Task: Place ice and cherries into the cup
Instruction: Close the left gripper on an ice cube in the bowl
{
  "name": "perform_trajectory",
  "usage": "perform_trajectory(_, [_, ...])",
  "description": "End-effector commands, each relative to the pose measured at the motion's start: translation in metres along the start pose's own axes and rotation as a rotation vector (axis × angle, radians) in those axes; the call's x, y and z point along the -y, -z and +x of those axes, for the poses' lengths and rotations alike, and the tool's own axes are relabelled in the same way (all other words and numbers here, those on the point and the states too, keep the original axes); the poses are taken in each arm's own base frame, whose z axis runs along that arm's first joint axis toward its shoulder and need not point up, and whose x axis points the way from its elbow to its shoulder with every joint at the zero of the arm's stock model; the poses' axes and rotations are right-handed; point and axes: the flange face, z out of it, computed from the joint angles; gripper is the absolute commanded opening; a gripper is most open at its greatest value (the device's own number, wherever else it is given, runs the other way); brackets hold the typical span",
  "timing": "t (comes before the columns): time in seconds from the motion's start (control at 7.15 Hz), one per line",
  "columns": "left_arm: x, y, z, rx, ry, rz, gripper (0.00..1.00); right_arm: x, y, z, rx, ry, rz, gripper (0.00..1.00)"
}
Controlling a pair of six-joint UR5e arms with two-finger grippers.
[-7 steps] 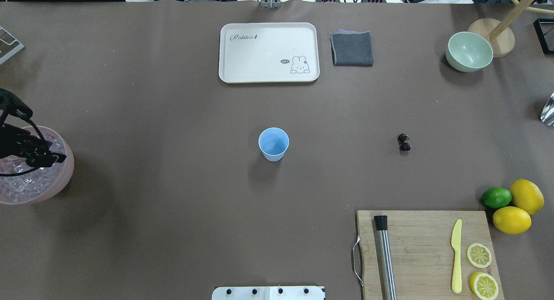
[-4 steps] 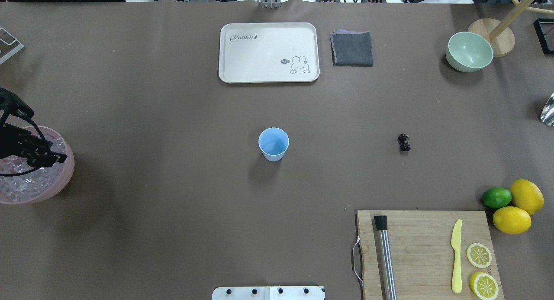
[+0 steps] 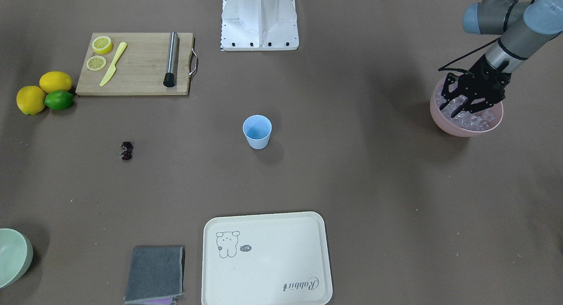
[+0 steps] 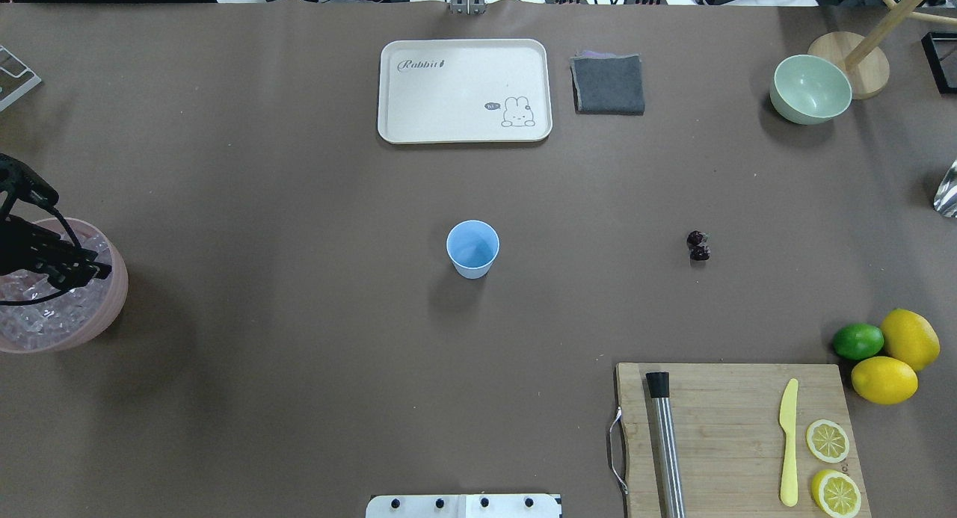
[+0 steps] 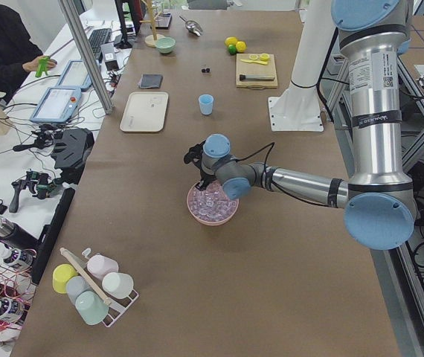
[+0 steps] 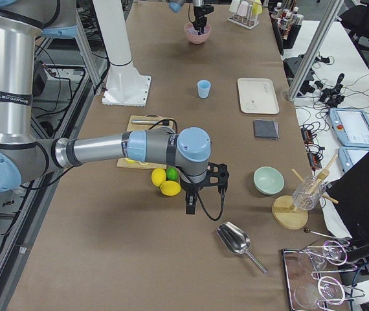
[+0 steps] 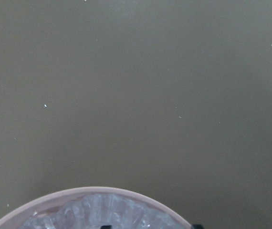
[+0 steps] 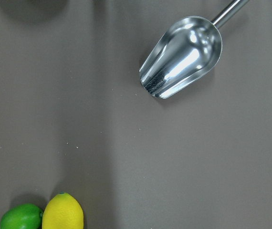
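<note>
Dipping into the pink bowl [image 3: 445, 121], the left tool [image 3: 462, 111] is seen open at the ice [image 3: 480, 118].
The left arm is stretched to the bench [image 4: 299, 353] end on the robot's left, wrist tilted down, jaws spread. The cup [image 3: 257, 131] is set mid-bench, the cherries [image 3: 126, 150] well apart, bare bench between them. The right tool [image 6: 190, 205] is hung near the lemons [image 6: 161, 182] and the scoop [image 6: 233, 240]; its jaws are open.

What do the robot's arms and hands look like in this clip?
Both arms are silver-grey tubes with pale blue joint caps; the left arm bears a sticker with a square code. The left hand and right hand are black, open-framed, each with a looping black cable.
</note>
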Motion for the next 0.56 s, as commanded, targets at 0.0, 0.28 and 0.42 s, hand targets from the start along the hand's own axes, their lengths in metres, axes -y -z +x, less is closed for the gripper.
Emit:
perform_trajectory(0.0, [-0.001, -0.0007, -0.0006, -0.001, 0.003, -0.003, 0.42, 0.0017, 0.0024, -0.0021, 0.0, 0.005, 0.005, 1.0])
perform_trajectory(0.28, [-0.0019, -0.0007, -0.0008, -0.002, 0.004, -0.005, 0.41, 0.0049, 0.0054, -0.0048, -0.001, 0.011, 0.012, 1.0])
perform_trajectory(0.42, [-0.0027, -0.0007, -0.0012, -0.002, 0.007, -0.006, 0.31, 0.0049, 0.0059, -0.0053, -0.001, 0.012, 0.013, 1.0])
